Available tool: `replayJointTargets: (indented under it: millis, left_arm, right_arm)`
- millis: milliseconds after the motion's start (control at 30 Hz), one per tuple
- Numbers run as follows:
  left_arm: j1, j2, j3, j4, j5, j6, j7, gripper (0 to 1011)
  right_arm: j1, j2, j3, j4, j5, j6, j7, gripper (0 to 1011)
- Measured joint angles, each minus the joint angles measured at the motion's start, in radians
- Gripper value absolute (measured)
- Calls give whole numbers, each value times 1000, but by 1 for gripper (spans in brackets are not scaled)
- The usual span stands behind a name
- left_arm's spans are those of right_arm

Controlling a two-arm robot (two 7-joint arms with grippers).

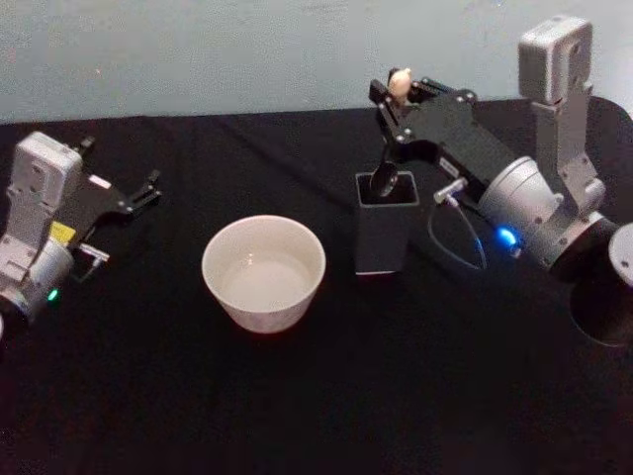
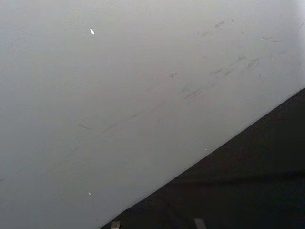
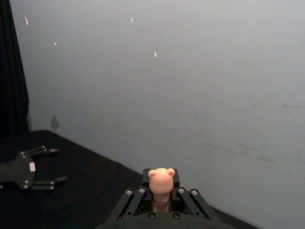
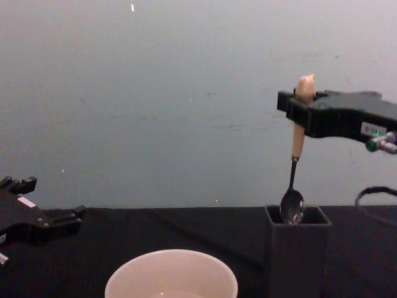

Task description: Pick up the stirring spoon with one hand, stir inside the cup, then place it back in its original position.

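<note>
Your right gripper (image 4: 298, 107) is closed on the spoon (image 4: 298, 143), pinching the beige handle just under the bear-shaped knob. The spoon hangs nearly upright, its metal bowl level with the mouth of the dark holder (image 4: 295, 261), so I judge this to be the return.

Lower it straight down until the bowl is well below the holder's rim before you let go. A slanted push could catch the bowl on the wall and tip the holder. Then open the gripper and leave the spoon in the holder; the cup (image 1: 262, 317) stands just beside it. The grip sits high on a slim handle, so the bowl may swing; move slowly. From the head view the cup may hold a little clear liquid, though I cannot be sure. Note where the holder stands, since the spoon goes back there.

Your left gripper (image 1: 150, 190) lies parked at the table's left side, fingers spread and empty, well apart from the cup.

The table (image 1: 148, 396) is covered in plain black cloth. Behind it rises a pale grey wall (image 1: 198, 49) with faint scuffs.
</note>
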Motion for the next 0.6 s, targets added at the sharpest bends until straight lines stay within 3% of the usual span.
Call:
replayJointTargets:
  millis: [600]
  left_arm:
    - [0, 0, 0, 0, 0, 0, 0, 1001]
  right_arm:
    - [0, -56, -8, 123, -27, 37, -18, 213]
